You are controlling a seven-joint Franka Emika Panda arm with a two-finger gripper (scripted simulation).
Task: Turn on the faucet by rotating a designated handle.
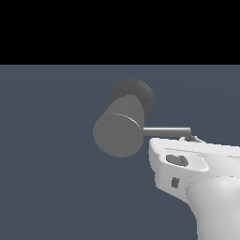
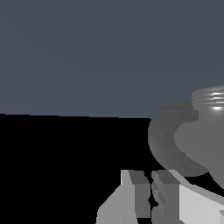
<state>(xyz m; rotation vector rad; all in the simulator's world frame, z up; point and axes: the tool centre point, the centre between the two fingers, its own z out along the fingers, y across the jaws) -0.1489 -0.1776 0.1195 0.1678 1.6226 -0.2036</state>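
Flat slate-blue backdrop is filling most of both views, w/ a black band running across the top of the exterior view; you're getting no table or wall detail.

Biggest thing you're seeing is the white arm w/ its gripper [image 1: 191, 138], coming in from the exterior view's lower right. Its fingers [image 2: 142, 192] are sitting close together in the wrist view, only a thin gap between them, so you're looking at a narrow set. Whether anything is sitting in that gap, can't tell.

Next, the faucet [image 1: 119, 129] is sitting mid-frame: thick grey cylinder, its long axis running from the dark rough base behind it toward the camera and slightly to the exterior view's left, flat round end facing you.

Smallest, the handle [image 1: 166, 131] is sticking out sideways, lying about level, pointing to the exterior view's right. Its far tip is meeting the gripper's top edge; contact itself is hidden.

Progress, as a judgement: approach is looking done, rotation isn't showing yet. You're probably still needing to swing that rod around the cylinder.
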